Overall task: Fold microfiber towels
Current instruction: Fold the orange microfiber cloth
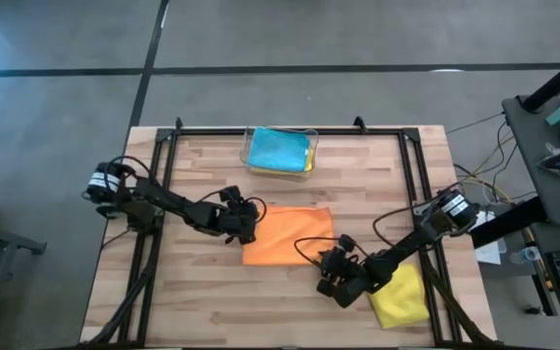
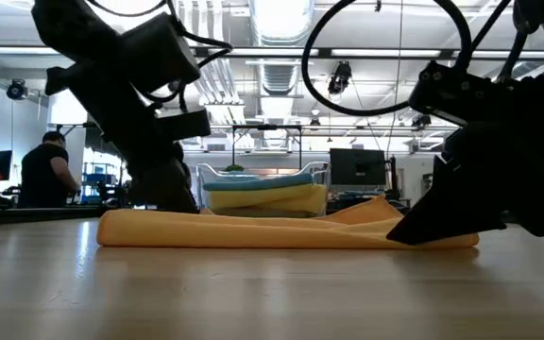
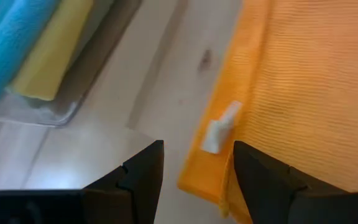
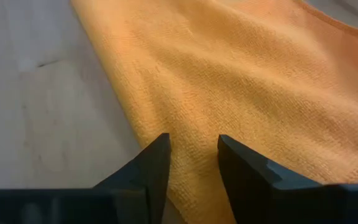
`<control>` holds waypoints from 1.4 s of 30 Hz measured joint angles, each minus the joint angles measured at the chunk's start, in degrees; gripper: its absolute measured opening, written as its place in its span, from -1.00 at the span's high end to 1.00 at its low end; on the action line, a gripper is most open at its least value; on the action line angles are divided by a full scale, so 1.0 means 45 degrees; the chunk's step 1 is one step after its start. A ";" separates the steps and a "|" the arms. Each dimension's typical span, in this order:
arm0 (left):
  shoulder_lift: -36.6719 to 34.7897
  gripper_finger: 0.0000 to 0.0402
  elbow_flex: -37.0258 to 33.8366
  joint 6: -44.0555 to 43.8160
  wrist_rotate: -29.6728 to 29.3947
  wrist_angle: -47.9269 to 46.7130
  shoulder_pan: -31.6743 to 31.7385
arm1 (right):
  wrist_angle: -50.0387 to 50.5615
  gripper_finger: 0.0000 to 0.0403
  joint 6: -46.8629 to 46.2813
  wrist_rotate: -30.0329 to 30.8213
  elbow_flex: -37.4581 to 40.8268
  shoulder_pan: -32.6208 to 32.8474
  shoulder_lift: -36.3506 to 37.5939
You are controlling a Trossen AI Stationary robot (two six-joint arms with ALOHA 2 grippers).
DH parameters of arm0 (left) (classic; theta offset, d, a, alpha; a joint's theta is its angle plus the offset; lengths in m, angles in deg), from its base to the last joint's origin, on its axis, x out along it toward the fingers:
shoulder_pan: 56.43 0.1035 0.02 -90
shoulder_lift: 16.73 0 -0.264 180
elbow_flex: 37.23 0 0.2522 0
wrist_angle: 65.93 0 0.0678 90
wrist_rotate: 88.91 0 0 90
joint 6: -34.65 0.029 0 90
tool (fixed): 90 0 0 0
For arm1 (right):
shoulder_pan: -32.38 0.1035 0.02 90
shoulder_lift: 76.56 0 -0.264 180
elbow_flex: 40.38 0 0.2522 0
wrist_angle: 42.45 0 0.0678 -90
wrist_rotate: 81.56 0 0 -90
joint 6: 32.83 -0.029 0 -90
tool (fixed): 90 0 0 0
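Observation:
An orange towel (image 1: 288, 235) lies folded flat on the middle of the wooden table. My left gripper (image 3: 197, 177) stands open at the towel's left corner, slanting down. The corner with its white tag (image 3: 219, 127) shows in the gap between the fingers. My right gripper (image 4: 194, 168) is open at the towel's near right corner, also slanting down, with the towel's edge (image 4: 185, 186) in its gap. A yellow towel (image 1: 402, 297) lies on the table at the near right, partly under my right arm. My left gripper straddles the orange towel's corner (image 3: 207, 180) from the table's left, slanting down; whether a finger (image 3: 260, 180) touches the cloth I cannot tell. My right gripper has its fingertips (image 2: 409, 229) low at the towel's near right end; whether they touch it I cannot tell.
A clear plastic bin (image 1: 280, 151) at the table's far middle holds a light blue towel (image 1: 275, 148) on a yellow one (image 3: 45, 59). A black frame (image 1: 290, 130) runs along the far edge and both sides. Bare wood lies toward the near edge.

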 joint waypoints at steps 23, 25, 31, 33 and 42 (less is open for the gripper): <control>-0.1599 0.11 -0.0514 0.0209 0.1495 0.0049 -0.0966 | 0.0035 0.58 -0.0106 -0.0341 0.0010 0.0059 0.0120; -0.1243 0.11 -0.0588 -0.0125 0.1765 0.0161 -0.0966 | 0.0035 0.58 -0.0115 -0.0335 0.0010 0.0059 0.0120; -0.0209 0.11 -0.0738 -0.0140 0.0810 0.0209 -0.0793 | 0.0039 0.56 -0.0116 -0.0329 0.0010 0.0059 0.0120; 0.0025 0.11 -0.0743 -0.0141 -0.0070 0.0234 -0.0654 | 0.0039 0.57 -0.0118 -0.0331 0.0010 0.0075 0.0120; 0.0067 0.11 -0.0718 0.0217 -0.0429 0.0097 -0.0170 | 0.0039 0.60 -0.0201 -0.0336 0.0010 0.0112 0.0120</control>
